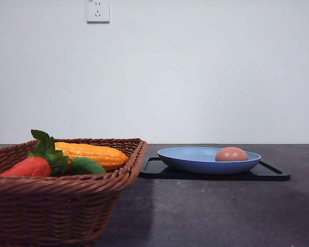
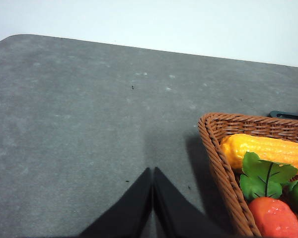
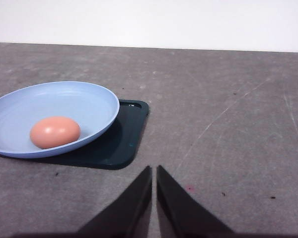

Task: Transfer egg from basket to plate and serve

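The salmon-coloured egg [image 1: 231,154] [image 3: 55,132] lies inside the blue plate [image 1: 190,158] [image 3: 74,101], toward its right side in the front view. The plate rests on a flat black tray [image 1: 270,172] [image 3: 120,144]. At the front left stands the brown wicker basket [image 1: 67,203] [image 2: 221,153]. My left gripper [image 2: 153,171] is shut with nothing in it, over bare table just outside the basket's corner. My right gripper [image 3: 154,169] is shut and empty too, over bare table apart from the tray's edge.
In the basket lie a yellow corn cob [image 1: 92,153] [image 2: 265,151], a red tomato-like vegetable with green leaves [image 1: 30,166] [image 2: 274,218] and a green vegetable [image 1: 87,166]. The dark grey table [image 1: 211,211] runs back to a white wall with a socket [image 1: 98,10].
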